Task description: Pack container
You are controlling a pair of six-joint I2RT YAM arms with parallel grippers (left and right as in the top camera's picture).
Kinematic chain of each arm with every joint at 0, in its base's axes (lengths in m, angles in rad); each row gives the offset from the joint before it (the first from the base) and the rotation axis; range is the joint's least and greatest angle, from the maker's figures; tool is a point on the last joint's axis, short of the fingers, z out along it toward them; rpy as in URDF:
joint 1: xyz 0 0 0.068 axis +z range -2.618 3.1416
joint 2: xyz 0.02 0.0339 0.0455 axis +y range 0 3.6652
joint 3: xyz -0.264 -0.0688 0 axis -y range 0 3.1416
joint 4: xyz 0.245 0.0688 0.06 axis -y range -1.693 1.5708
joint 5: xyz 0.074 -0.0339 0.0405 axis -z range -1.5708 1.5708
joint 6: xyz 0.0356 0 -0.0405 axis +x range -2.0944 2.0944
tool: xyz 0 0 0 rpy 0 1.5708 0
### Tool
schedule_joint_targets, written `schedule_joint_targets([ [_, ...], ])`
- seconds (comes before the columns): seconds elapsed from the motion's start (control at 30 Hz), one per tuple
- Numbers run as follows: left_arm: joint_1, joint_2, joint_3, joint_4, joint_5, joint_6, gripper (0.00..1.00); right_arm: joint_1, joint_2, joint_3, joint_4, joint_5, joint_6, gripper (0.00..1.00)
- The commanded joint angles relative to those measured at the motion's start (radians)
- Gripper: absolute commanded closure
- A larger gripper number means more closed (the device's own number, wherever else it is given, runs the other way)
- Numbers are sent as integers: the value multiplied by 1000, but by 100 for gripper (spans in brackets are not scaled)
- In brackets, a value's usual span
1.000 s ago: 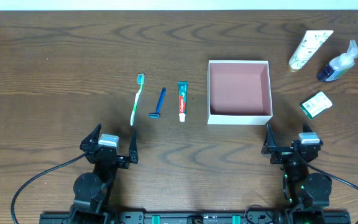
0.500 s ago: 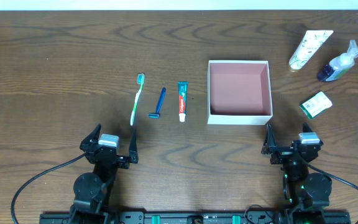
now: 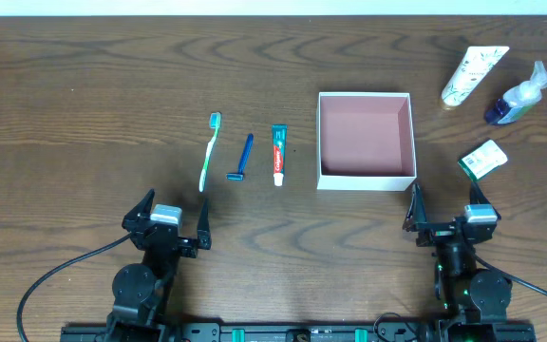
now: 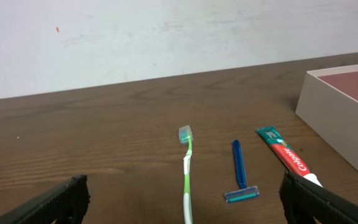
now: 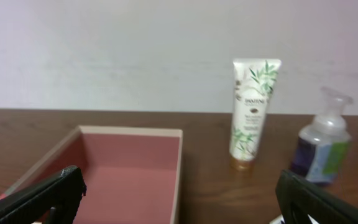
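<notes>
A toothbrush [image 3: 209, 152], blue razor [image 3: 242, 157] and toothpaste [image 3: 278, 154] lie in a row; white tube [image 3: 474, 74], pump bottle [image 3: 516, 97] and packet [image 3: 483, 159] sit far right.

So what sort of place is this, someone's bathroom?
More likely a robot lab bench: left claw and right claw sit open at a wooden table, with toothbrush, razor and toothpaste lined up beside an empty container.

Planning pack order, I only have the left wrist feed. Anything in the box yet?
Observer: No. The container is empty, its pink floor bare.
Operator: What's on its far side from my items?
Observer: A white tube, a pump bottle and a green-and-white packet.
Operator: Other arm?
Observer: The right gripper is open and holds nothing, just on the near side of the container's right corner.
</notes>
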Motion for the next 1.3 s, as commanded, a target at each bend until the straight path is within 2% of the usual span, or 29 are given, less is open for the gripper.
schedule_joint_targets([
  [0.0,6,-7,-34,-11,-1,17,2,-3,-6,-2,9,-72,63,1],
  [0.13,6,-7,-34,-11,-1,17,2,-3,-6,-2,154,-186,189,1],
  [0.27,6,-7,-34,-11,-1,17,2,-3,0,7,393,-233,106,1],
  [0.37,6,-7,-34,-11,-1,17,2,-3,40,81,426,-167,9,1],
  [0.43,6,-7,-34,-11,-1,17,2,-3,120,191,366,-122,-64,1],
  [0.53,6,-7,-34,-11,-1,17,2,-3,294,389,237,-64,-87,1],
  [0.67,6,-7,-34,-11,-1,17,2,-11,657,805,-111,-66,-87,1],
  [0.77,6,-7,-34,-11,-1,17,2,-11,951,1172,-499,-237,-87,1],
  [0.87,6,-7,-34,-11,-1,17,2,-4,1187,1431,-740,-509,-56,1],
  [0.93,6,-7,-34,-11,-1,17,2,-3,1315,1543,-862,-582,-111,1],
  [1.03,6,-7,-34,-11,-1,17,2,-5,1460,1625,-863,-576,-53,1],
  [1.17,6,-7,-34,-11,-1,17,2,-47,1580,1717,-805,-496,198,1],
  [1.27,6,-7,-34,-11,-1,17,2,-102,1662,1870,-845,-420,288,1],
])
